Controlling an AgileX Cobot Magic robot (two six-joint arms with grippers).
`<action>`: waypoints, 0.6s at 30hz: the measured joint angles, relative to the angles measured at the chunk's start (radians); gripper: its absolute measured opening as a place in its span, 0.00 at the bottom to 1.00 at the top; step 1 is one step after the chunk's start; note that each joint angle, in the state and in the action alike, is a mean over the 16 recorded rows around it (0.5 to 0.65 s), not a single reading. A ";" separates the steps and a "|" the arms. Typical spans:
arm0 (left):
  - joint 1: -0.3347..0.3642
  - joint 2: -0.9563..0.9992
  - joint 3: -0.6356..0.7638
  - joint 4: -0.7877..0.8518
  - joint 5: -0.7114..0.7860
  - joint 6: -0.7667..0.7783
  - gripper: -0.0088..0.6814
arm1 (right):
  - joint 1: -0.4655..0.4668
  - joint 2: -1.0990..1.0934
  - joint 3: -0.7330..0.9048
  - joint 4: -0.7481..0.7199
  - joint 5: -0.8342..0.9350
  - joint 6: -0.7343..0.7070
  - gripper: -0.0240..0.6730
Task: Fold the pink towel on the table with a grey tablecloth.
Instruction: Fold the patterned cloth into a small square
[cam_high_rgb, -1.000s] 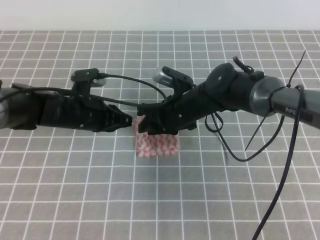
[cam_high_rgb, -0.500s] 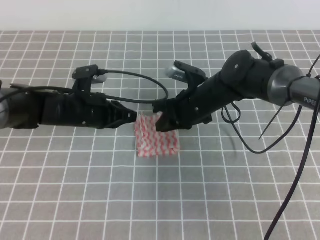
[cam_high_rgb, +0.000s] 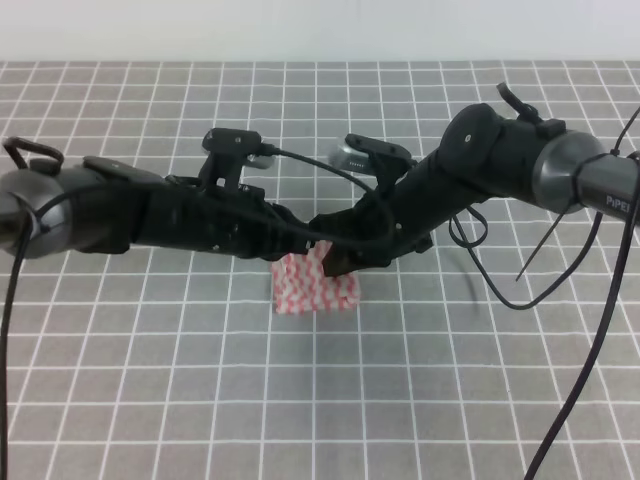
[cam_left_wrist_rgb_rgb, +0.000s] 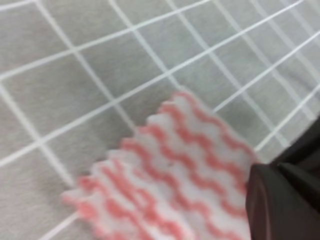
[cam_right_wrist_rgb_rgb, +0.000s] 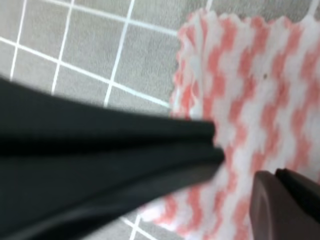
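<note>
Nearest the camera, the table (cam_high_rgb: 320, 400) shows only its grey gridded cloth out to the front edge.

Next back, about midway between the left and right edges, lies the towel (cam_high_rgb: 315, 292), a small, roughly square pad that looks already folded at least once. Only its front portion is exposed in the high view; the rear part is covered by the two arms. The left wrist view shows a pinked corner of it (cam_left_wrist_rgb_rgb: 175, 170) lying on the grid; the right wrist view shows the zigzag stripes (cam_right_wrist_rgb_rgb: 260, 100) with a scalloped edge.

Over the towel's rear edge the two grippers meet: left gripper (cam_high_rgb: 300, 240) from the left, right gripper (cam_high_rgb: 335, 262) from the right, tips close together. Finger state cannot be read for either one; the tips are dark, overlapped and blurred. In the right wrist view a dark bar, probably the other arm, crosses the cloth.

Handling judgement: thin, light, limp cloth, not fragile. It will sag and drape when lifted, and the layers may slide apart or unfold. Best hold is probably a pinch at the corners of one edge, catching all layers.

Farthest back, grey grid runs to the rear edge.
</note>
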 joint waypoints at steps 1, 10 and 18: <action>-0.004 0.002 0.000 0.011 -0.006 -0.004 0.01 | 0.000 0.000 0.000 -0.004 0.001 0.002 0.01; -0.016 0.025 -0.001 0.156 -0.024 -0.094 0.01 | 0.001 -0.001 0.000 -0.016 0.017 0.004 0.01; -0.016 0.034 -0.001 0.299 0.003 -0.216 0.01 | 0.001 -0.003 0.000 -0.045 0.031 0.013 0.01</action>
